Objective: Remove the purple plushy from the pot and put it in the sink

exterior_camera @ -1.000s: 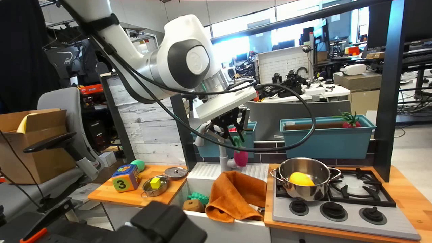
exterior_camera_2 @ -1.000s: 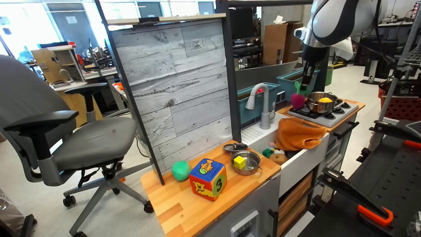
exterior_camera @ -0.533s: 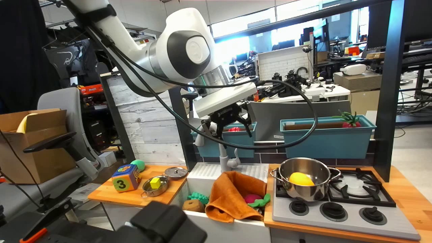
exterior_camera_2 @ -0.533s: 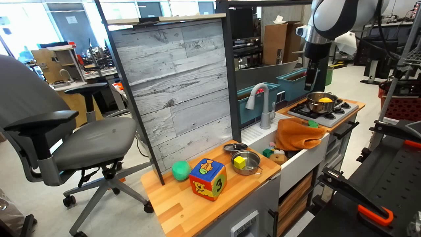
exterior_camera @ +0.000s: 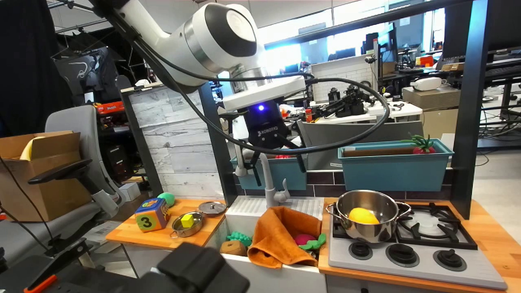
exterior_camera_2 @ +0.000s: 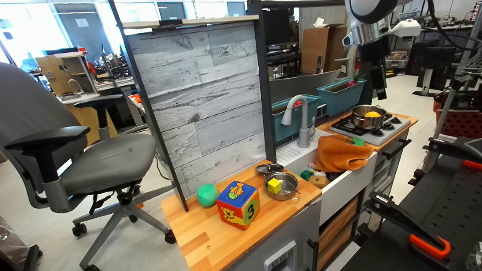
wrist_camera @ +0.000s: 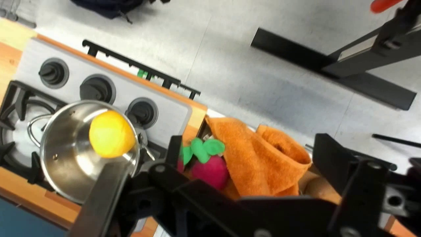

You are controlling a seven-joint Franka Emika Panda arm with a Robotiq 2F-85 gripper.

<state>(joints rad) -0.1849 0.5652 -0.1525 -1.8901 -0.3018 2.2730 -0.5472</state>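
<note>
Plushy [exterior_camera: 305, 239], the small soft magenta-purple one with green leaves [exterior_camera: 314, 244] on top, is already down in the little pale white-grey sink [exterior_camera: 281, 280], so I'd call this basically done. It's lying at the right end, just beside the rumpled orange cloth towel [exterior_camera: 279, 234], with its leaves tipped to the right. They reach about as far as the sink's right edge, but I can't tell if they actually rest on the rim, and the towel hides too much to say what's under the plushy. The round shiny silver metal pot [exterior_camera: 368, 233] is off to the right on the grey stove [exterior_camera: 379, 261] with just a yellow rounded item [exterior_camera: 363, 216] inside, nothing purple, so the "get it out" half checks out too. The black two-fingered tool [wrist_camera: 249, 148] hangs well above the plushy, spread wide with nothing in it, so it reads as released. As for what's left to do, my guess is nothing really, except parking the white robot arm [exterior_camera: 199, 49] out of the way. Only nitpick: if the leaves are hooked over that edge, a tiny nudge left, deeper into the sink, would make it cleaner.
</note>
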